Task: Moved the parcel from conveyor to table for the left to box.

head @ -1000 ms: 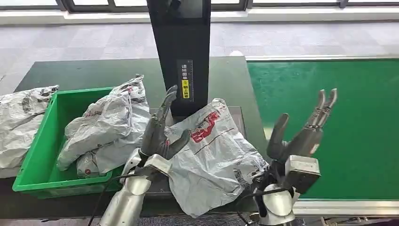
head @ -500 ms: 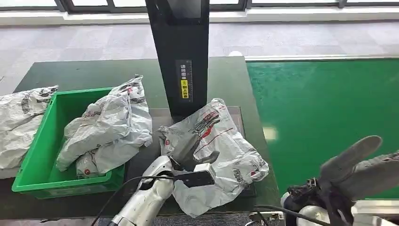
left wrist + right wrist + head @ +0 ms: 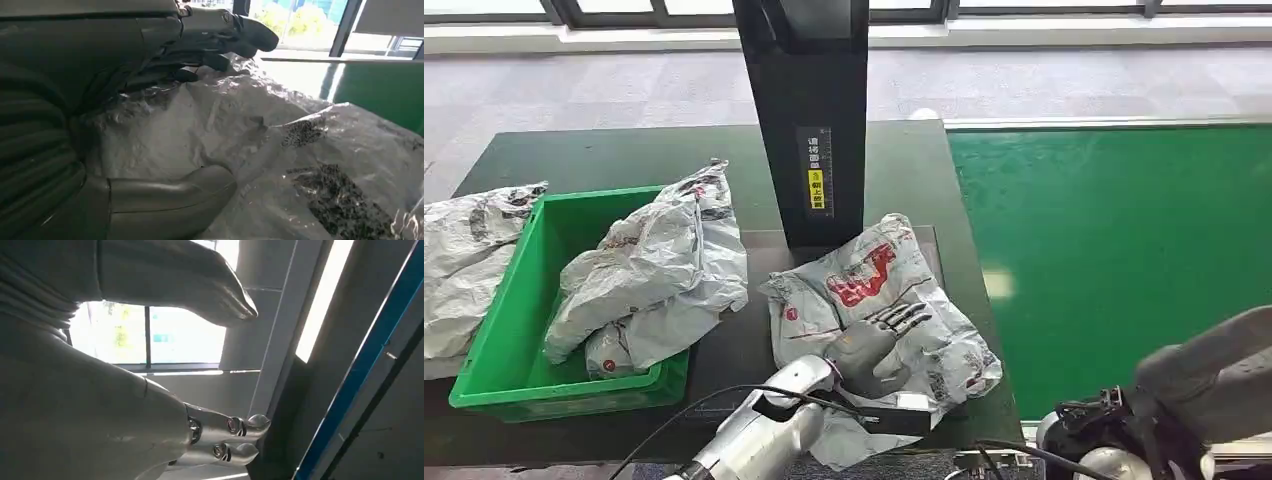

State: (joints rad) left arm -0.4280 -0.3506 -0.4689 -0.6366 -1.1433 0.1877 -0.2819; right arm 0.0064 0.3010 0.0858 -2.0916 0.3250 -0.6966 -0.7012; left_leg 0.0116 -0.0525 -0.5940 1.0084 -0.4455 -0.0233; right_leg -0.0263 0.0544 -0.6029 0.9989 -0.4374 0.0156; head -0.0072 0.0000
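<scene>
A crumpled grey parcel (image 3: 874,275) with red print lies on the dark table (image 3: 624,155) in front of the black post, beside the conveyor. My left hand (image 3: 874,345) lies on its near half, open. In the left wrist view the plastic of the parcel (image 3: 300,165) bulges between the dark fingers (image 3: 215,45) and the thumb (image 3: 170,192). My right hand (image 3: 1214,375) is held raised at the conveyor's near edge, blurred, with nothing in it. In the right wrist view its thumb (image 3: 190,275) and fingers (image 3: 225,440) stand apart.
A green bin (image 3: 504,330) on the table's left holds several grey parcels (image 3: 654,270), and one more parcel (image 3: 469,260) lies outside it at the far left. A black post (image 3: 809,120) rises behind the parcel. The green conveyor belt (image 3: 1124,230) runs along the right.
My left hand came down from upright beside the parcel onto it. The parcel shifted a little, its red print still up. My right arm rose and moved to the right.
</scene>
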